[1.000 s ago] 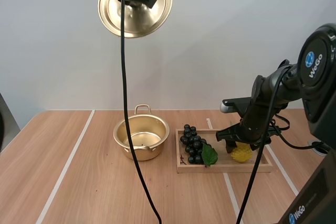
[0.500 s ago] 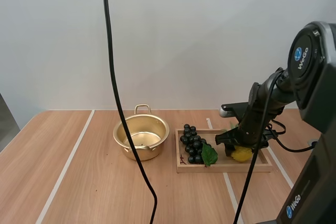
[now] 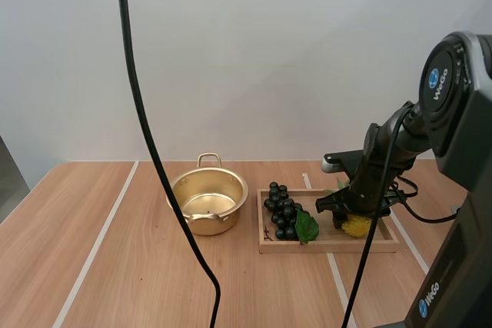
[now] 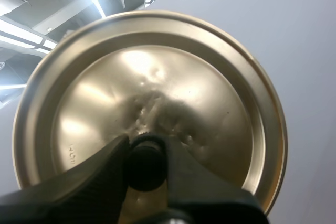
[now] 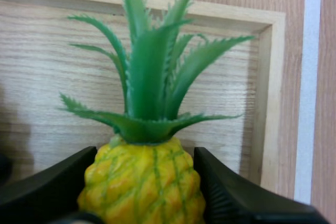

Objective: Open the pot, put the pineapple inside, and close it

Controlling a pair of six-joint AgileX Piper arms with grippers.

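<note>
Right claw (image 3: 347, 215) clasps the pineapple (image 5: 142, 179) on both flanks, crown toward the back edge, at the right end of the wooden tray (image 3: 330, 246); left claw (image 4: 146, 167) is clenched on the knob (image 4: 145, 165) of the lid (image 4: 157, 87). Step judged: lifting the fruit; best to rise straight above the tray rim, then pass over the grapes (image 3: 281, 213) to the open pot (image 3: 207, 221); bare tabletop (image 3: 115, 266) surrounds the pot.

place: robot test lab | signs: wooden surface (image 3: 115, 266) marked with white tape lines (image 3: 96, 247); plain grey wall (image 3: 269, 51); robot arm (image 3: 453, 113)
</note>
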